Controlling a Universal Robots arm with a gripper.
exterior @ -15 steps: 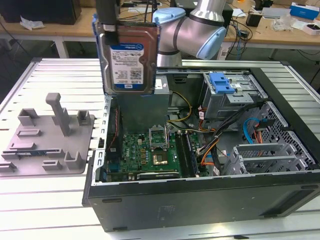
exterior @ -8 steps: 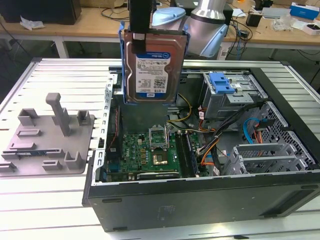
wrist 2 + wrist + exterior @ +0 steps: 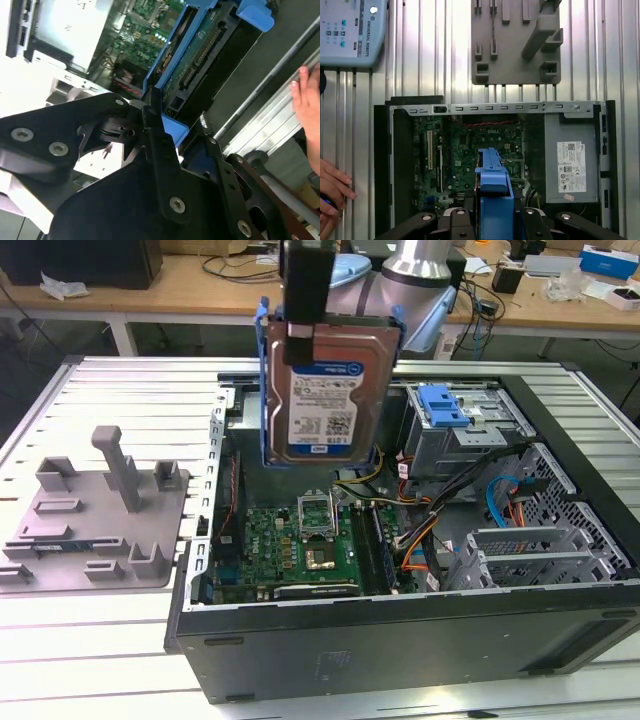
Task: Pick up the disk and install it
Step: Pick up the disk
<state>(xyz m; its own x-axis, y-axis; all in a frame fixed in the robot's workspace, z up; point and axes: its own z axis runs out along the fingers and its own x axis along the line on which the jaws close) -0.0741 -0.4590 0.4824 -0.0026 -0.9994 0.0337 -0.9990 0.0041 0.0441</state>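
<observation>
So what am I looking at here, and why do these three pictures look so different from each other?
A robot arm reaches over an open computer case lying on a ribbed metal table. The exterior view comes from a camera off the arm; both wrist views come from cameras riding on it, so its black parts loom close. Its jaws are shut on the disk, a silver hard drive in a blue frame, held upright above the case's green circuit board. Beside the case lies a grey fixture tray with upright posts. In the first wrist view a person's hand shows beside the case.
</observation>
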